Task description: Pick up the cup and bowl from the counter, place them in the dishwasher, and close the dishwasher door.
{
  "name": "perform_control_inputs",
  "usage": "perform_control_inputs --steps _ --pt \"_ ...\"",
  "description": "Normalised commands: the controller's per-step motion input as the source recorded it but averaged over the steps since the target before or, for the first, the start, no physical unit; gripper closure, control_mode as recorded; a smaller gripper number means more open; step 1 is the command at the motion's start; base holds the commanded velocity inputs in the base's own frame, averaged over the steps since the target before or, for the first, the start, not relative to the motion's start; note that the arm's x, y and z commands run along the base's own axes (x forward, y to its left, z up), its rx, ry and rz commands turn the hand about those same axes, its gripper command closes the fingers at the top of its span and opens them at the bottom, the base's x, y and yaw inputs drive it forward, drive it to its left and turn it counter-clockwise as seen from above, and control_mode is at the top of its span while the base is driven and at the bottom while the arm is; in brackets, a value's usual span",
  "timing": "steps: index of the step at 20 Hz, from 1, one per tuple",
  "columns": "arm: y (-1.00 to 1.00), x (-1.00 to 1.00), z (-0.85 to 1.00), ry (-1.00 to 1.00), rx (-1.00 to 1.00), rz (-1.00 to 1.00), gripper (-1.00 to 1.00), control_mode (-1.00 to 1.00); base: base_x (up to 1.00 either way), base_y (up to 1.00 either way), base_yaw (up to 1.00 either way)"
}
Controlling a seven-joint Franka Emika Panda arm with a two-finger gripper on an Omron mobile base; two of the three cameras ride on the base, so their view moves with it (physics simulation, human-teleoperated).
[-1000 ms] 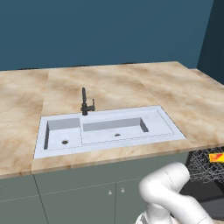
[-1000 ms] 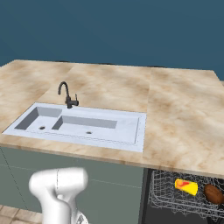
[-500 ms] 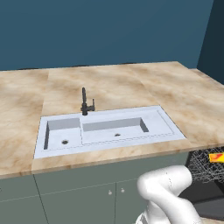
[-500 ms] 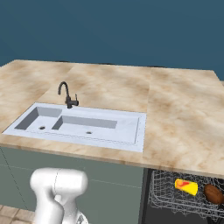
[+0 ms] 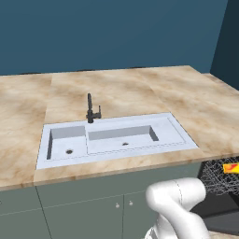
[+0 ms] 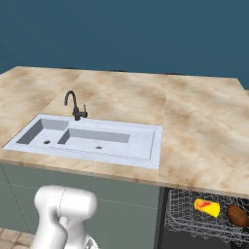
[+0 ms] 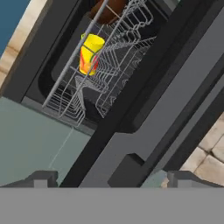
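2 items racked: the cup (image 7: 90, 54) and a brown rounded thing (image 6: 238, 215), which I judge to be the bowl, are lying in the dishwasher (image 6: 204, 216) rack, ahead of and above the jaws in the hand view.
Counter (image 5: 121, 88): carrying just the white sink (image 5: 114, 139) and black tap (image 5: 91, 108).
Jaws: standing wide apart, gripping nothing, tips (image 7: 111, 178) rising at the bottom of the hand view.
Dishwasher door (image 7: 175, 109): hanging open, its dark grey panel stretching just ahead of the jaws.
Progress: loading appears done; closing the door is what is remaining.
Next move, as a judgement: getting the jaws under the door edge and pushing it up shut.
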Motion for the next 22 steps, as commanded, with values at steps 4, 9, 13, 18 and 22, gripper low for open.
perform_control_inputs --steps 4,9,13,18,22 --pt "-0.41 0.07 -0.39 -0.04 -0.01 -0.02 -1.00 -1.00 0.00 0.00 0.00" --pt "-0.54 0.35 -0.41 -0.02 0.00 -0.03 -1.00 -1.00 0.00 0.00 0.00" --pt "-0.52 0.38 -0.40 -0.02 -0.03 -0.02 -1.00 -1.00 0.00 0.00 0.00" --pt "-0.43 0.43 -0.27 -0.03 -0.02 0.00 -1.00 -1.00 0.00 0.00 0.00" --pt "-0.08 0.99 0.00 0.00 -0.08 0.00 -1.00 -1.00 0.00 0.00 0.00"
